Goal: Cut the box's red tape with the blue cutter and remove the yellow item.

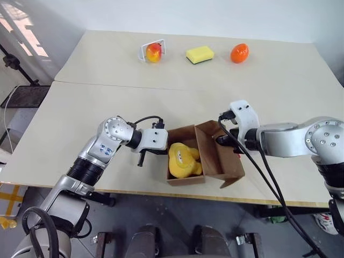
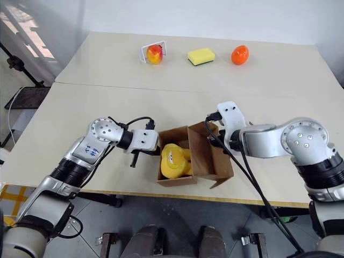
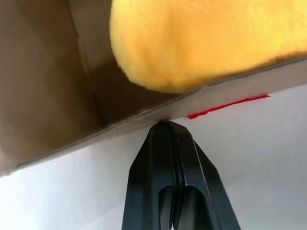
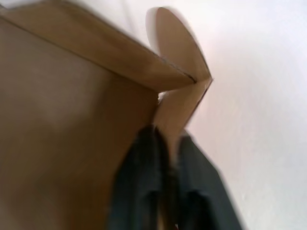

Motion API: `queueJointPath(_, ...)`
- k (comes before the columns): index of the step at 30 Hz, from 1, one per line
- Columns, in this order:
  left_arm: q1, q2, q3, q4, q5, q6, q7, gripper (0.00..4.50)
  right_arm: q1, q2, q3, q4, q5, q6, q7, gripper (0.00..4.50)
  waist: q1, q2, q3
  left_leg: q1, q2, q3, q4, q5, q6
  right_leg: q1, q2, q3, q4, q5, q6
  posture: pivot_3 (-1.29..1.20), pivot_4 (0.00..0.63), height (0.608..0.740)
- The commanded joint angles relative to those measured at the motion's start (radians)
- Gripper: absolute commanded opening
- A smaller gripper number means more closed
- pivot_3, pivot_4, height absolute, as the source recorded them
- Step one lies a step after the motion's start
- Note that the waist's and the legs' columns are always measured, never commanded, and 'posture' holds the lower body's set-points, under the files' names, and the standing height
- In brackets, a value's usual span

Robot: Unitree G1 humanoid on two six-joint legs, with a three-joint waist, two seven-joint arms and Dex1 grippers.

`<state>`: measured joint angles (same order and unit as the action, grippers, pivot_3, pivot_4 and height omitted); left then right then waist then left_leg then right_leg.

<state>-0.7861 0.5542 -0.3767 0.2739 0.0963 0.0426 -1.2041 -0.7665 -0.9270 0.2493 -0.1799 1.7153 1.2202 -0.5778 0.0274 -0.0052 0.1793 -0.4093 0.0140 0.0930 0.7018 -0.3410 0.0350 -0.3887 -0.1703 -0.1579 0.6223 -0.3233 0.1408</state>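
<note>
A: How should the step in hand be done well?

B: The small brown cardboard box (image 1: 201, 156), at lower centre of the head view, is already opened. Its left wall is touched by the left end effector (image 3: 165, 125), fingers pressed together. The raised right flap is pinched between the fingers of the right end effector (image 4: 168, 139). The box should be kept steadied while one end effector is freed and lowered onto the toy from above.

A: What is held in the box?

B: The fuzzy yellow-orange rounded item (image 1: 183, 159) is seen lying inside, against the left wall. A strip of red tape (image 3: 228, 106) is seen under the box edge. The blue cutter cannot be located.
</note>
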Motion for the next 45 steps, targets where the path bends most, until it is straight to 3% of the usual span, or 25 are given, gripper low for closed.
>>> queueJointPath(1,-0.007,-0.004,0.002,0.014,0.002,0.043,-0.006,0.18,0.028,-0.037,-0.101,-0.035,-0.104,-0.005,0.143,2.05,0.0,0.0,0.0,0.0,0.0,0.0,0.0,0.0,0.0,0.0,0.0,0.0,0.0,0.0,0.0,0.0,0.15,0.74)
queueJointPath(6,-0.007,0.013,0.018,0.011,-0.024,0.111,-0.038,1.37,0.048,-0.119,-0.165,-0.045,-0.31,-0.005,0.401,3.66,-0.003,0.0,0.0,0.0,-0.002,0.0,-0.001,0.0,0.0,-0.001,0.0,0.001,0.0,0.0,0.0,0.0,0.15,0.74)
queueJointPath(11,-0.008,0.061,0.064,0.013,-0.053,0.133,-0.058,2.15,0.08,-0.216,-0.224,-0.038,-0.491,-0.041,0.675,3.94,-0.004,0.0,0.0,0.001,-0.002,0.001,-0.003,0.0,0.0,-0.003,0.0,0.0,0.0,0.0,0.0,0.0,0.15,0.74)
queueJointPath(12,-0.012,0.068,0.086,0.0,-0.076,0.16,-0.063,2.57,0.092,-0.243,-0.234,-0.037,-0.53,-0.052,0.73,4.37,-0.005,0.0,0.0,0.001,-0.002,0.001,-0.003,0.0,0.0,-0.003,0.001,0.0,0.0,0.0,0.0,0.0,0.15,0.74)
queueJointPath(13,-0.017,0.078,0.104,-0.016,-0.098,0.186,-0.07,2.83,0.105,-0.269,-0.243,-0.037,-0.569,-0.069,0.781,4.5,-0.004,0.0,0.0,0.001,-0.002,0.001,-0.003,0.0,0.0,-0.003,0.001,0.0,0.0,0.0,0.0,0.0,0.15,0.74)
queueJointPath(18,-0.055,0.1,0.189,-0.131,-0.22,0.323,-0.106,4.36,0.184,-0.36,-0.328,-0.057,-0.676,-0.128,1.015,4.5,0.0,0.0,0.0,0.0,-0.002,0.001,-0.002,0.0,0.0,-0.003,0.001,0.001,0.0,0.0,0.0,0.0,0.15,0.74)
queueJointPath(19,-0.083,0.084,0.218,-0.171,-0.269,0.375,-0.101,4.49,0.218,-0.382,-0.364,-0.075,-0.684,-0.14,1.077,4.5,0.002,-0.001,0.001,0.0,-0.002,0.001,-0.001,0.0,0.0,-0.003,0.001,0.0,0.0,0.0,0.0,0.0,0.15,0.74)
queueJointPath(22,-0.139,0.039,0.243,-0.279,-0.366,0.469,-0.099,4.49,0.348,-0.43,-0.49,-0.165,-0.679,-0.172,1.277,4.5,0.016,-0.001,0.001,-0.003,-0.002,0.001,0.0,0.0,0.0,-0.003,0.001,0.0,0.0,0.0,0.0,0.0,0.15,0.74)
queueJointPath(25,-0.146,0.005,0.179,-0.312,-0.359,0.462,-0.103,4.49,0.427,-0.423,-0.584,-0.222,-0.684,-0.175,1.349,4.5,0.018,-0.001,0.001,-0.001,-0.002,0.0,0.0,0.0,0.0,-0.002,0.001,0.001,0.0,0.0,0.001,0.0,0.15,0.74)
queueJointPath(31,-0.19,-0.025,0.02,-0.281,-0.297,0.475,-0.139,4.49,0.494,-0.363,-0.652,-0.319,-0.697,-0.146,1.301,4.5,0.016,-0.001,0.001,0.003,-0.003,0.0,0.0,0.0,-0.001,0.001,0.001,0.002,0.0,0.0,0.001,0.0,0.15,0.74)
queueJointPath(37,-0.212,-0.048,-0.127,-0.151,-0.165,0.311,-0.178,4.49,0.549,-0.28,-0.755,-0.414,-0.641,-0.091,1.22,4.5,0.021,-0.001,0.001,0.003,-0.003,0.0,0.0,0.0,-0.001,0.0,0.001,0.002,0.0,0.0,0.001,0.0,0.15,0.74)
queueJointPath(40,-0.235,-0.092,-0.153,-0.065,-0.122,0.262,-0.163,3.93,0.592,-0.253,-0.799,-0.452,-0.628,-0.069,1.19,4.5,0.03,-0.001,0.001,0.003,-0.004,0.0,0.001,0.0,-0.001,0.002,0.001,0.0,0.0,0.0,0.001,0.0,0.15,0.74)
queueJointPath(45,-0.253,-0.124,-0.145,-0.014,-0.115,0.216,-0.177,2.49,0.638,-0.231,-0.849,-0.485,-0.612,-0.046,1.156,4.5,0.025,-0.001,0.001,0.004,-0.004,-0.001,0.002,0.0,-0.001,0.005,0.001,-0.001,-0.001,0.0,0.001,0.0,0.15,0.74)
